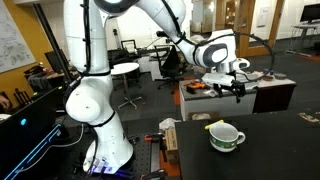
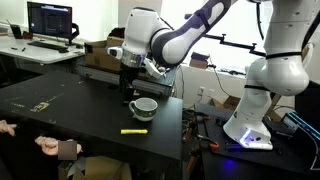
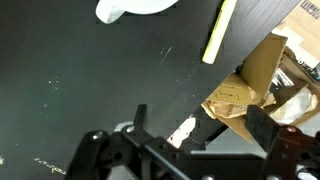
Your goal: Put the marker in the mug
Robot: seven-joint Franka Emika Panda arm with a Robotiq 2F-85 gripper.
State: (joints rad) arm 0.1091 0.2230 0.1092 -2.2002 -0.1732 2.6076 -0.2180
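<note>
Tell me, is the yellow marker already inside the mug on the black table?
Not quite. The marker is not inside the mug; it lies on the black table just beside the mug, as an exterior view shows.

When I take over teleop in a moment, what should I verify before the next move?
1. Marker lying flat on the table, uncovered: ok.
2. Pincer open, holding nothing: ok.
3. Pincer lined up over the marker: not ok; it hangs nearer the mug.
4. Mug upright, opening unblocked: ok.
5. Mug's inside empty: cannot tell.
</note>
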